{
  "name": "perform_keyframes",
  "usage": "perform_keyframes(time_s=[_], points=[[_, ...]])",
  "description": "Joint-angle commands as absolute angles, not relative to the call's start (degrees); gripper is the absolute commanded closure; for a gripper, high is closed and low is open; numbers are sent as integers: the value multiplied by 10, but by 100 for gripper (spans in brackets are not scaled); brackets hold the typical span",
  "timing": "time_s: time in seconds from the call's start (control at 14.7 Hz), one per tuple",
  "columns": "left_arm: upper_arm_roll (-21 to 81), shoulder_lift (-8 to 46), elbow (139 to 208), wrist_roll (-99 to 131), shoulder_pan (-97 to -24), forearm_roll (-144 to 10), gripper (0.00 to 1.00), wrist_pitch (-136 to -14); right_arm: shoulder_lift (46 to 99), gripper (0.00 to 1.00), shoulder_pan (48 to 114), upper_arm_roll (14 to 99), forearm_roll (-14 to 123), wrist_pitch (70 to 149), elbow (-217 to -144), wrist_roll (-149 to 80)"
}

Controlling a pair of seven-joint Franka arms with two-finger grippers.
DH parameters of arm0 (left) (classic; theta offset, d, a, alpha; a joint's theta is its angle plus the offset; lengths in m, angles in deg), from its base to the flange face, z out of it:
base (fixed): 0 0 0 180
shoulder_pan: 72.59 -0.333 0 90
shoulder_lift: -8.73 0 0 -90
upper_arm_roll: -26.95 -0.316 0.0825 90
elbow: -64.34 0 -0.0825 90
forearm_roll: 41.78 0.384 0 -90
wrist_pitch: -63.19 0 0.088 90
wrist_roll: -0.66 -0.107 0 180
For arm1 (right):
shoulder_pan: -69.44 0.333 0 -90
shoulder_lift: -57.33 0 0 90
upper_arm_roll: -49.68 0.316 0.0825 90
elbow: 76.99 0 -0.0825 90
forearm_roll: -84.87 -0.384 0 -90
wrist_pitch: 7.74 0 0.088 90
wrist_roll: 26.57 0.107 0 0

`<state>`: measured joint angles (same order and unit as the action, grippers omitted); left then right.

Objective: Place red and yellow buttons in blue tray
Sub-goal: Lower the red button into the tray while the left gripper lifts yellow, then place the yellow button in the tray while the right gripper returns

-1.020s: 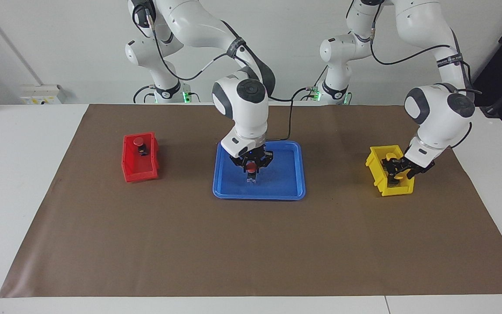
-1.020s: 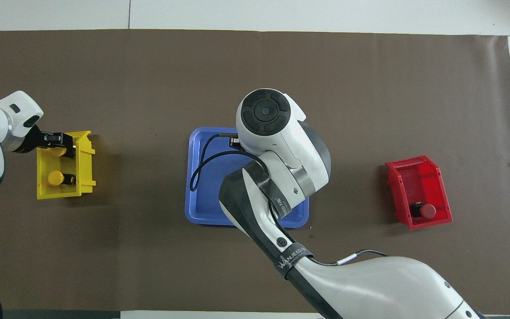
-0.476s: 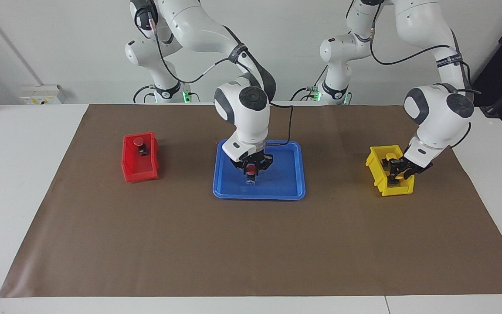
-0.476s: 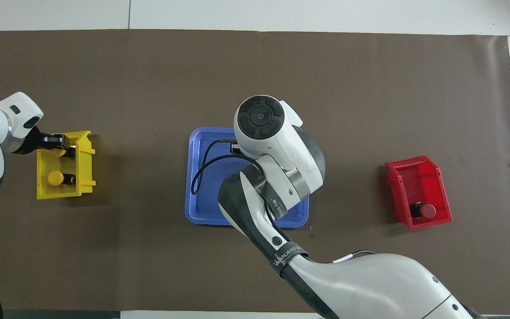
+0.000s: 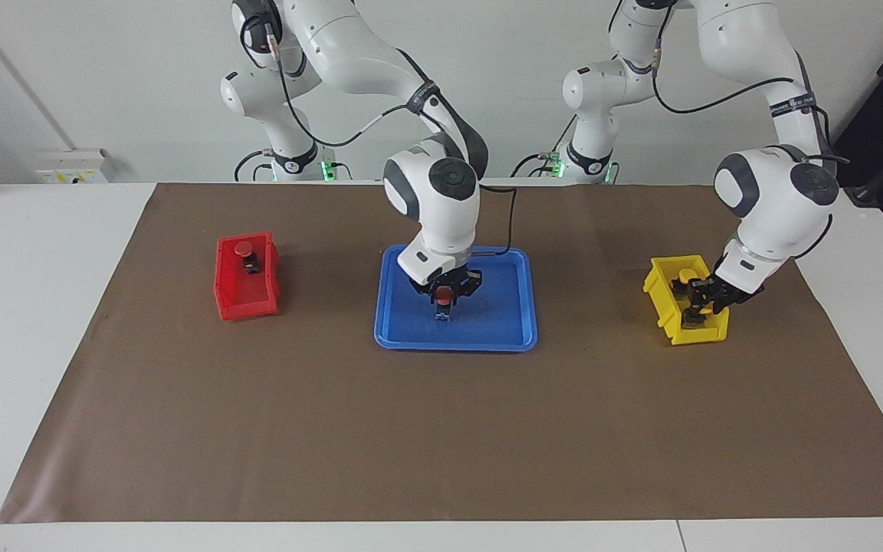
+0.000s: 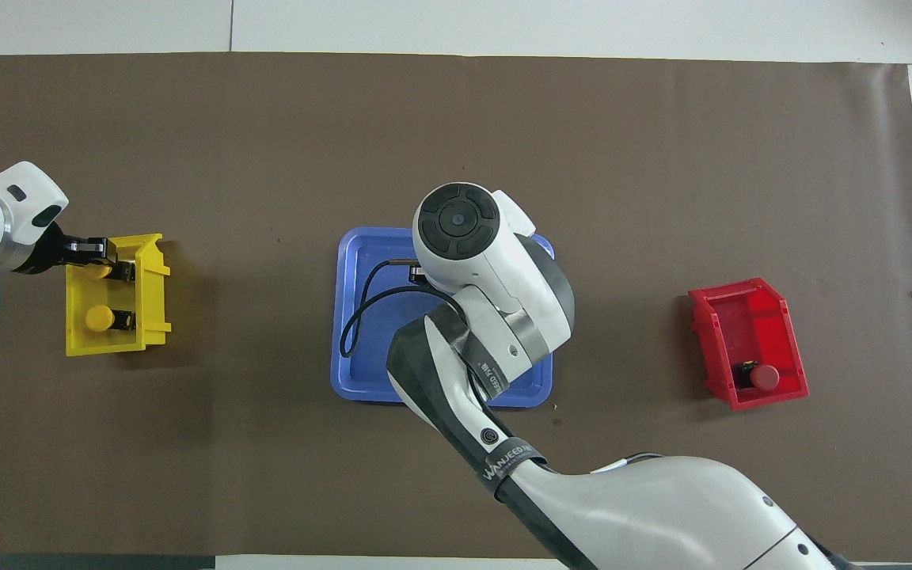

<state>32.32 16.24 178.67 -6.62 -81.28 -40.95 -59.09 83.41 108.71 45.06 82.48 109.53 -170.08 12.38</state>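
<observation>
While both arms work at once, I go from the robots' end outward. Nearest, a small red plastic bin [image 5: 246, 303] toward the right arm's end of the desk holds one red-capped push-button [image 5: 244, 249]. In the middle, the wide shallow blue plastic tray [image 5: 487, 341] has the second red-capped button [image 5: 441, 313] upright on its floor, and the right hand [image 5: 443, 295] is low over its cap; whether this hand has released I cannot tell. Toward the left arm's end, the small yellow plastic bin [image 5: 667, 307] holds the nearer yellow-capped button [image 6: 98, 318], which lies free. The left hand [image 5: 700, 300] is down in the bin, clenched on the farther yellow-capped button [image 6: 97, 271]. To do this step well, I think the right hand should rise straight up so the cap is not dragged, and the left should lift straight up until the button clears the bin wall before it goes to the tray. Compared with one second ago, the left hand has closed on the cap, the right arm stands a little lower, and the red button in the tray has not moved.
</observation>
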Motion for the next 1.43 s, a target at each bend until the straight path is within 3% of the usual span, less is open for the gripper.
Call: perform_keyframes(time_s=[0.0, 0.2, 0.41, 0.54, 0.88, 1.02, 1.36], points=[[325, 156, 1667, -48, -796, -407, 98, -446, 824, 30, 1085, 450, 819, 1100, -1703, 117], [328, 152, 1590, 15, -751, -396, 98, -364, 799, 30, 1065, 445, 824, 1069, -1674, 91], [330, 151, 1604, 175, -637, -397, 98, -385, 705, 29, 990, 444, 825, 1019, -1727, -15], [330, 158, 1620, 255, -569, -401, 98, -419, 636, 29, 940, 444, 825, 988, -1799, -91], [330, 198, 1648, 375, -462, -402, 98, -497, 472, 29, 813, 444, 825, 1026, -2012, -286], [329, 223, 1645, 394, -439, -400, 98, -518, 448, 29, 754, 444, 825, 1048, -2060, -370], [328, 275, 1631, 435, -410, -395, 98, -551, 426, 29, 725, 443, 826, 1084, -2133, -404]])
